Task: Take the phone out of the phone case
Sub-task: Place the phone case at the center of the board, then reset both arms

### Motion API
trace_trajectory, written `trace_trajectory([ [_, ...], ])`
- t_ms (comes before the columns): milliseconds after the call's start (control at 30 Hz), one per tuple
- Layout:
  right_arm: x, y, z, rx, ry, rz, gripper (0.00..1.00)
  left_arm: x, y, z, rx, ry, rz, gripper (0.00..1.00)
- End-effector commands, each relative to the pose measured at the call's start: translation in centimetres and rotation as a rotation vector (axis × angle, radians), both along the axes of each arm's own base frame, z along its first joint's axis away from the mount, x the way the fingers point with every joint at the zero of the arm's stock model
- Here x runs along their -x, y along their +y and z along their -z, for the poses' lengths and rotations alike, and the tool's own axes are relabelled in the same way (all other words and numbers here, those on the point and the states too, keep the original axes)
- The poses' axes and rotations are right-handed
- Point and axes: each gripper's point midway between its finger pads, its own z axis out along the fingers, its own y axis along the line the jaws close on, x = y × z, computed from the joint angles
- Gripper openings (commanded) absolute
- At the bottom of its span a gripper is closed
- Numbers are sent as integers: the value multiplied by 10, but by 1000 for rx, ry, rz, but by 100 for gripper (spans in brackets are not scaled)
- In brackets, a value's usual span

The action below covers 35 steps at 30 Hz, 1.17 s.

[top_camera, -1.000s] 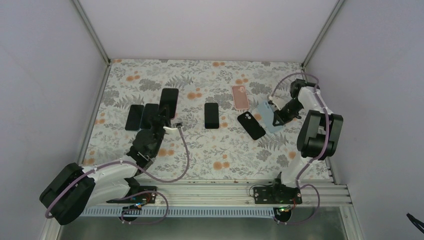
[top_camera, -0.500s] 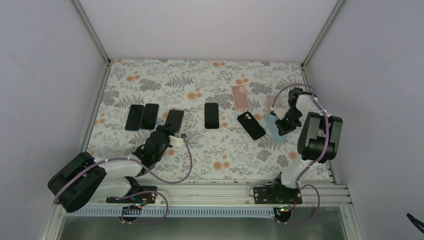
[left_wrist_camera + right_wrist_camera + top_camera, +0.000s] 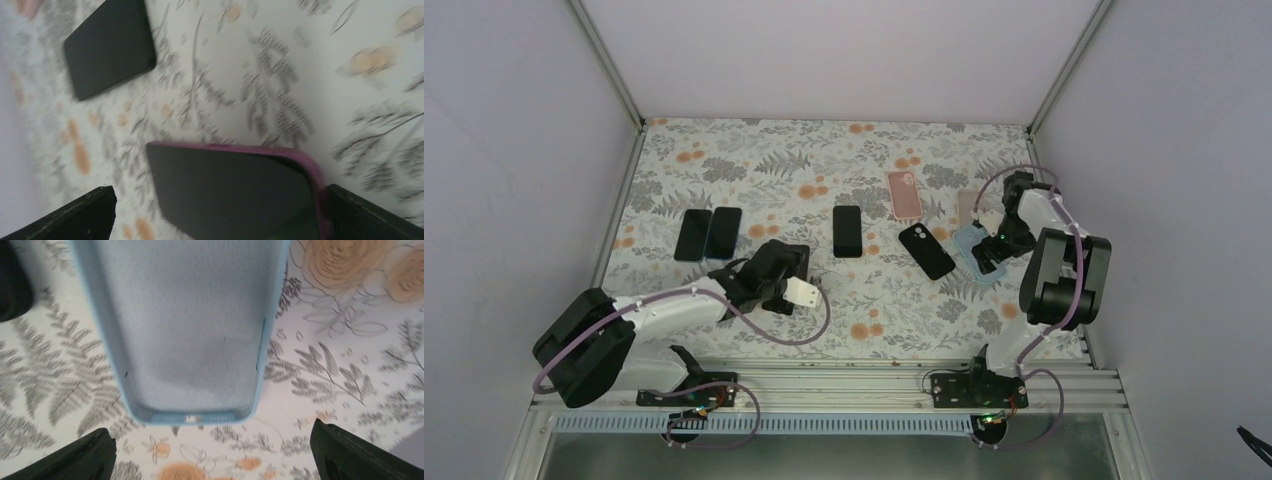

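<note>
Purple-rimmed and dark-faced, the phone (image 3: 227, 200) sits in its phone case (image 3: 318, 180) low on the left half of the floral worktop (image 3: 724, 160), straight between the fingers of the left end effector (image 3: 221, 191). That end effector is spread wide and is not closed on it. One finger (image 3: 370, 215) touches the purple rim, while a strip of worktop shows between the other finger (image 3: 75, 215) and the phone's edge. The left wrist view is blurred, and whether the phone lies flat or tilted cannot be told. Nearest to the phone is a lone black phone (image 3: 847, 231), beyond it and to its right, with patterned worktop between the two. Further right of the phone lies a slanted black piece (image 3: 926, 251) with camera holes; whether it is a handset or a cover cannot be told. A pink case (image 3: 905, 193) lies beyond that. Beyond the phone and to its left, well apart from it, an outer black phone (image 3: 692, 234) and an inner black phone (image 3: 723, 232) lie side by side, just beside each other. Far to the phone's right, a light blue case (image 3: 185, 325) lies hollow side up with nothing inside it, under the right end effector (image 3: 211, 427). That end effector's fingers also stand wide, one on each side of the case's near end and apart from it.
</note>
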Motion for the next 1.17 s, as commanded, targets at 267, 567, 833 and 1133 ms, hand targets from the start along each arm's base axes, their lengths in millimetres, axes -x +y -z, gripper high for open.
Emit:
trace_trajectory([
  [267,-13,16,-154,-37,-359,-73,100,78,-8,-99,43,663,-1,100],
  [567,-24,54,-264,-195,-1095,-22,100,-35,112,-297,591,-206,-460,100],
  [833,-12,49,-239,-290,-1320,203,100,-49,194,-264,754,-313,-800,100],
  [1133,-3,52,-229,-245,-1342,144,100,-19,254,-247,983,-332,-950,100],
])
